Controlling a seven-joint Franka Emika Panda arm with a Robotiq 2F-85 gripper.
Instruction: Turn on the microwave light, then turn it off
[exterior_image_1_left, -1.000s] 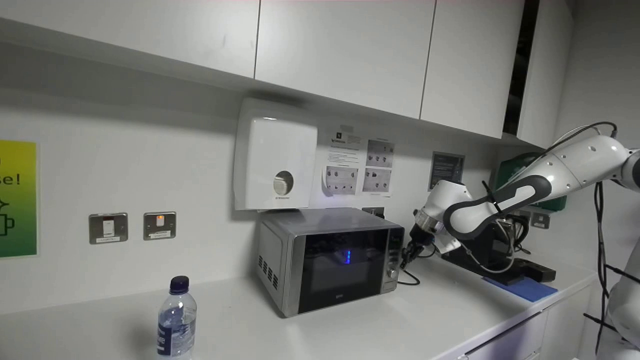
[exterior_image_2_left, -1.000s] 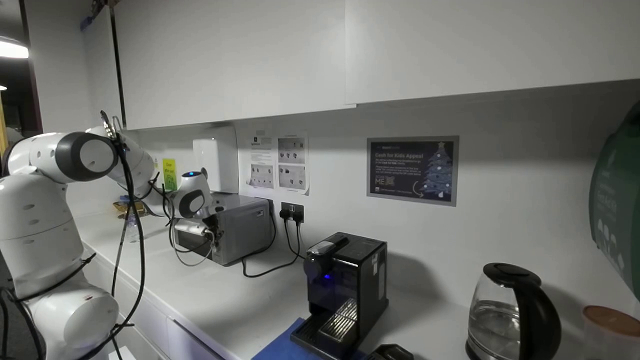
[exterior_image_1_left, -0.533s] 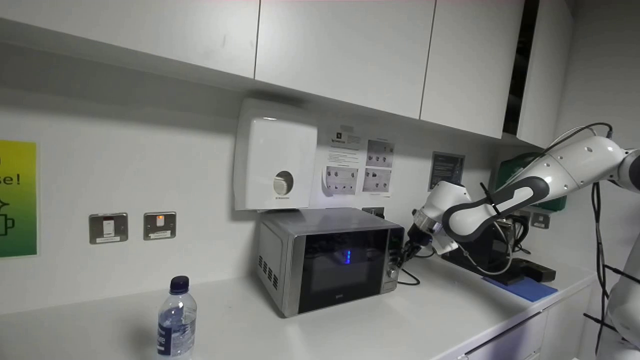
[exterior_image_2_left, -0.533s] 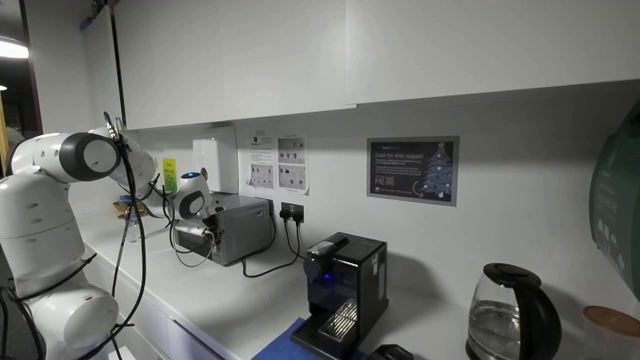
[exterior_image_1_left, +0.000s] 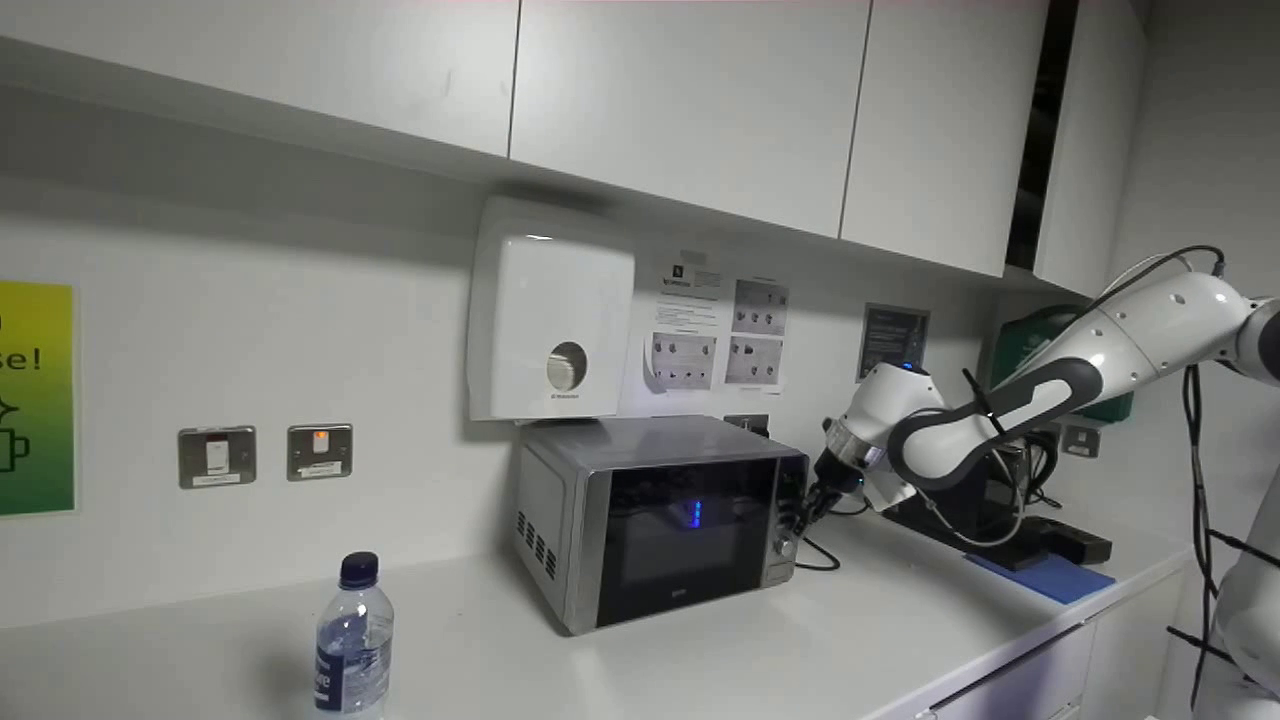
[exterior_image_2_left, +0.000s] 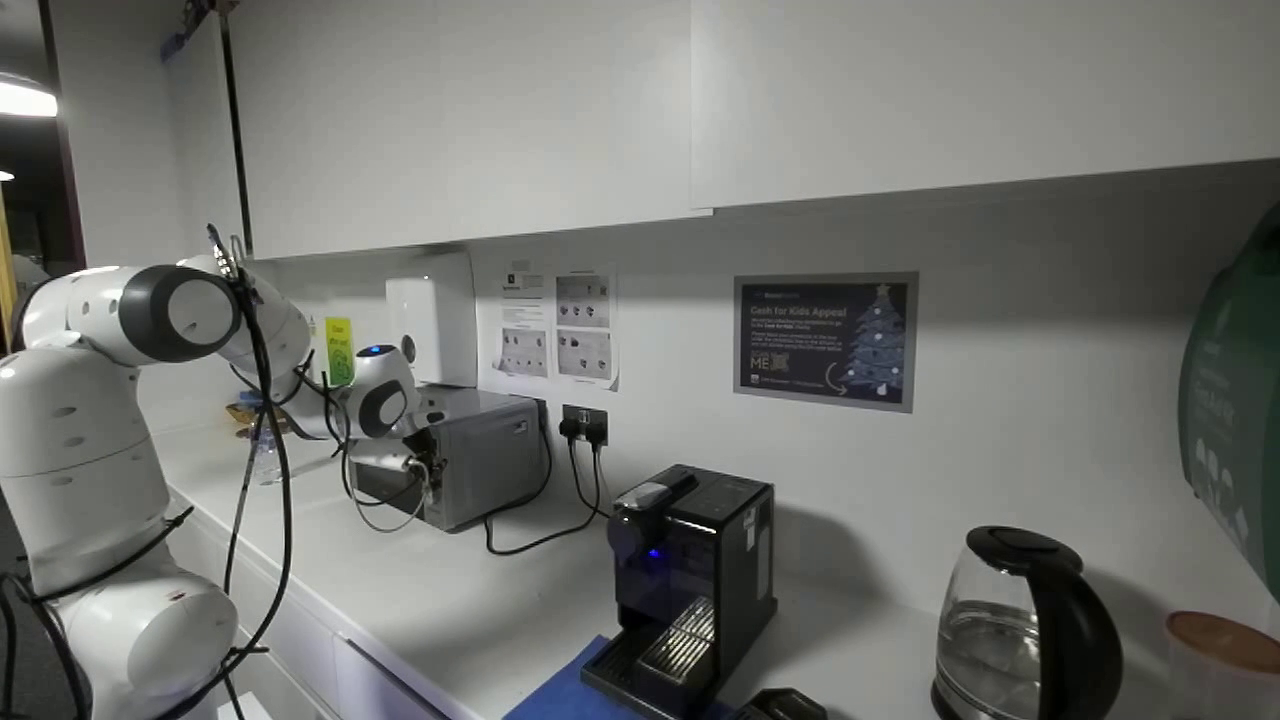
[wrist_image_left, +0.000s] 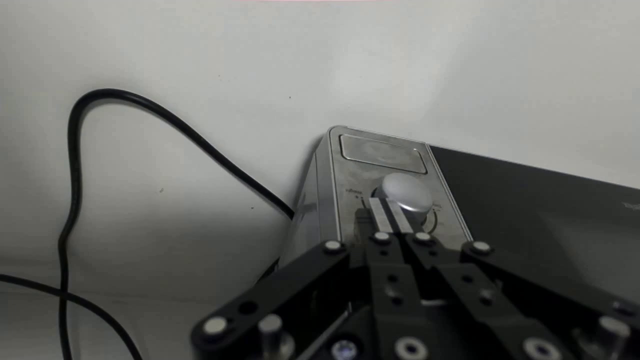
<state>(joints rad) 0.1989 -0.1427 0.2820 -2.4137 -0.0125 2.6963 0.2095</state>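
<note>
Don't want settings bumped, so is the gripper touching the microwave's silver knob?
Cannot tell. In the wrist view, the shut gripper covers part of the silver knob, hiding any contact or gap.

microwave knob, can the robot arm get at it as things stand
Likely yes: in the wrist view the shut tool sits right at the silver knob, and nothing visible blocks the way; whether they touch is unclear.

Tool (wrist_image_left: 386, 202) slightly nearer the microwave (exterior_image_1_left: 670, 540)

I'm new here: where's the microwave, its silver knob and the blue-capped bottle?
Microwave (exterior_image_1_left: 655, 545): in an exterior view, its dark front.
Silver knob (wrist_image_left: 407, 189): in the wrist view, its rounded face.
Bottle (exterior_image_1_left: 356, 635): in an exterior view, its clear side.
</note>
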